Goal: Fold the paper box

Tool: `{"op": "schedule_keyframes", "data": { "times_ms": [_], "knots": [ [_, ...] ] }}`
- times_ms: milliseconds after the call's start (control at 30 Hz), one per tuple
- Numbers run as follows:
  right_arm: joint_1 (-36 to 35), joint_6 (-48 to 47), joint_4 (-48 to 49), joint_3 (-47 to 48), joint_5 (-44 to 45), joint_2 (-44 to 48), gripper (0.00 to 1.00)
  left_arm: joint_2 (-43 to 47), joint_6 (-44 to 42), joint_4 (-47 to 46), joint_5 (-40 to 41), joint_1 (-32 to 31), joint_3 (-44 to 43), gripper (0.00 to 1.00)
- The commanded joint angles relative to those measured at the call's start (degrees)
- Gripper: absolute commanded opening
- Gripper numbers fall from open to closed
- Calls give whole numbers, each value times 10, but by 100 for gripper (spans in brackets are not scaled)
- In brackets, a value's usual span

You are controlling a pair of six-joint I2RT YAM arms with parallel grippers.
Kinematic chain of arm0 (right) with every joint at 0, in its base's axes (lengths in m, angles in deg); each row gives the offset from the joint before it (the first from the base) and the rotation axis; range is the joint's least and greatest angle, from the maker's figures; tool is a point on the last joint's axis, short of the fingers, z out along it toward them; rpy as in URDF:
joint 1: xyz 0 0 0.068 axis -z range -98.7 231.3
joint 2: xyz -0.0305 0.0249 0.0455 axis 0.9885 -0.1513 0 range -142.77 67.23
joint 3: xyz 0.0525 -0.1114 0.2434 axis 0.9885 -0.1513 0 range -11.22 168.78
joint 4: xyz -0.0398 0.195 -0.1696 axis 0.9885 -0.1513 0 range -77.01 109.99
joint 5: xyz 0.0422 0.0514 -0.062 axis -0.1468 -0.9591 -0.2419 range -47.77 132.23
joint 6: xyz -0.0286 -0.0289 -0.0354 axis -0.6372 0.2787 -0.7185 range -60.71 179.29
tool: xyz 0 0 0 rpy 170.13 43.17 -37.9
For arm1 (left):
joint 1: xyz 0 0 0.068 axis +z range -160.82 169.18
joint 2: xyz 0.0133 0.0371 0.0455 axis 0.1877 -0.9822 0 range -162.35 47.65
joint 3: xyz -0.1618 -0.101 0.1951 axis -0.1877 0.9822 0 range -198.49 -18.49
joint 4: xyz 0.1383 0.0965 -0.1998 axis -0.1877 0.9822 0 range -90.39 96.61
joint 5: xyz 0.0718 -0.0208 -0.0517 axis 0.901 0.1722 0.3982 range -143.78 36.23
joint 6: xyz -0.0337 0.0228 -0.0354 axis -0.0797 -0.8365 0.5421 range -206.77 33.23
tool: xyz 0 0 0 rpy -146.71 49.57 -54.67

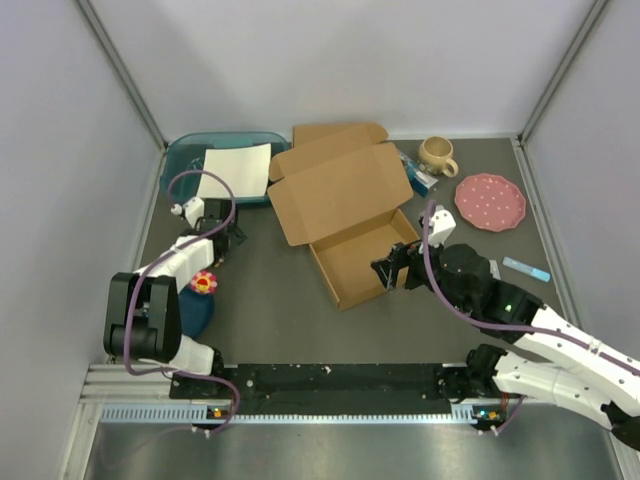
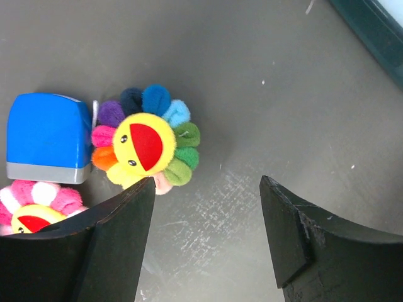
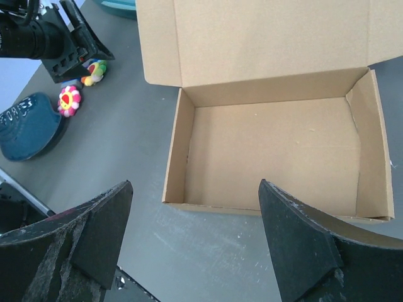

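Top external takes in the whole table: the paper box [image 1: 350,215] lies at the centre, its tray formed and its lid flap laid back open, with a cream mug [image 1: 437,155] and a pink plate [image 1: 490,202] to its right. Left wrist gives the close look at a rainbow flower plush [image 2: 146,141] beside a blue block [image 2: 47,135]. The left gripper [image 2: 208,185] hangs above them with its jaws apart, gripping nothing, and its arm is bent sharply at the table's left side. Right wrist looks straight into the tray. The right gripper [image 3: 195,189] hovers spread wide, holding nothing, just off the tray's near wall, its arm reaching in from the lower right.
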Motion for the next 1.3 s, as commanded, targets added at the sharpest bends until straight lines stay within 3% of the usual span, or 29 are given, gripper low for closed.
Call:
{"op": "schedule_keyframes", "data": {
  "times_ms": [0, 367, 700, 1000, 1267],
  "knots": [
    [-5, -12, 23, 7, 9, 3, 82, 3, 39, -21, 35, 16, -8, 73],
    [-5, -30, 31, 13, 16, -19, 82, -23, 40, -8, 31, 40, -14, 72],
    [-5, -32, 33, 14, 23, -27, 82, -58, 53, -21, -9, 43, -4, 64],
    [-5, -28, 36, 7, 28, -33, 82, -35, 36, -26, -43, 43, 0, 37],
    [-5, -23, 41, 11, 17, -39, 82, 34, 31, -11, -84, 40, 10, 25]
  ]
}}
